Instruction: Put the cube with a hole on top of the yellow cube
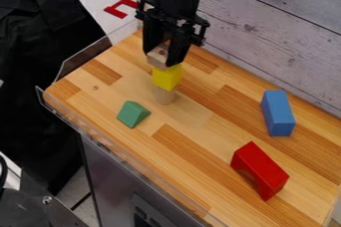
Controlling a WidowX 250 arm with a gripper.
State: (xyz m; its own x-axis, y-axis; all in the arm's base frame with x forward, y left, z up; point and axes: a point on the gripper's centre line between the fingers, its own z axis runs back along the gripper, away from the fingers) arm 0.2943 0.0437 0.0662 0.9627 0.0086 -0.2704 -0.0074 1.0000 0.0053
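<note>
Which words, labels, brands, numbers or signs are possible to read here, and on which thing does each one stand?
No text can be read.
Cube with hole, yellow cube, green block, blue block, red arch: no lettering on the sides in view.
Dark panel: any marks are too small to read.

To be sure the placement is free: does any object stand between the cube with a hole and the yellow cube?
Nothing visible stands between them. The wooden cube with a hole, held in the gripper, is just above the yellow cube; whether they touch, I cannot tell. The green block lies aside.
</note>
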